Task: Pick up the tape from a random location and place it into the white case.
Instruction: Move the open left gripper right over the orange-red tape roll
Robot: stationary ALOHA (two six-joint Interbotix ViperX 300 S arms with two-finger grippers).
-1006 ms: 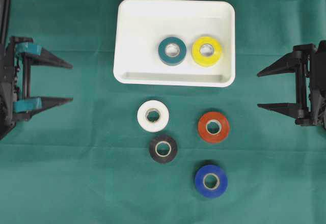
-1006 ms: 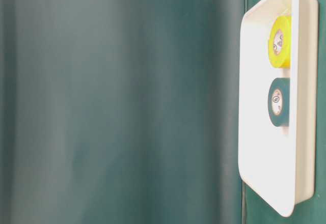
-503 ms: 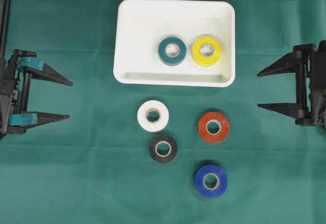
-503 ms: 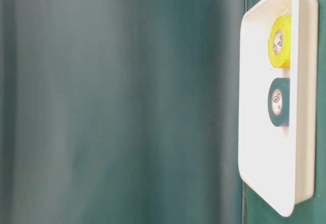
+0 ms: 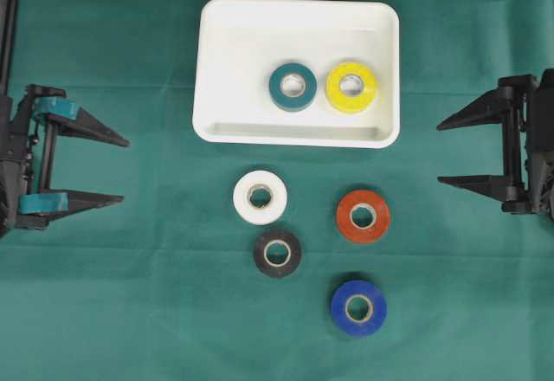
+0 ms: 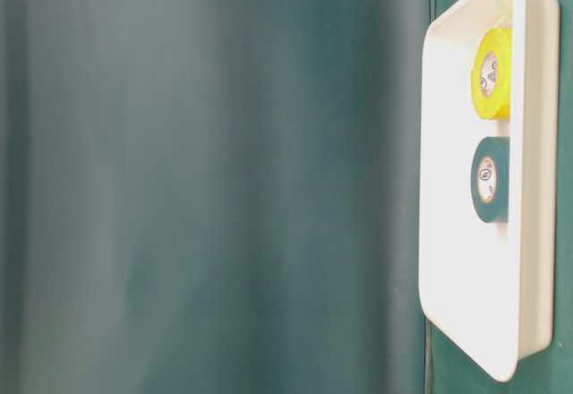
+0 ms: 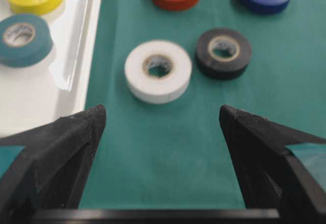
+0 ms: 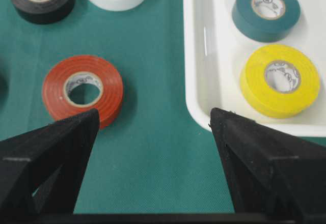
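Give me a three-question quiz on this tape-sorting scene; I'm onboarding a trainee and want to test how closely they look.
1. How many tape rolls lie inside the white case?
2. True or false: the left gripper is holding a roll.
3. Which roll on the cloth lies nearest the case: A white, B blue, C black?

Key:
1. Two, the teal roll and the yellow roll.
2. False; its jaws stand open and empty, as do those of the right gripper.
3. A, the white roll; the black roll and blue roll lie farther off.
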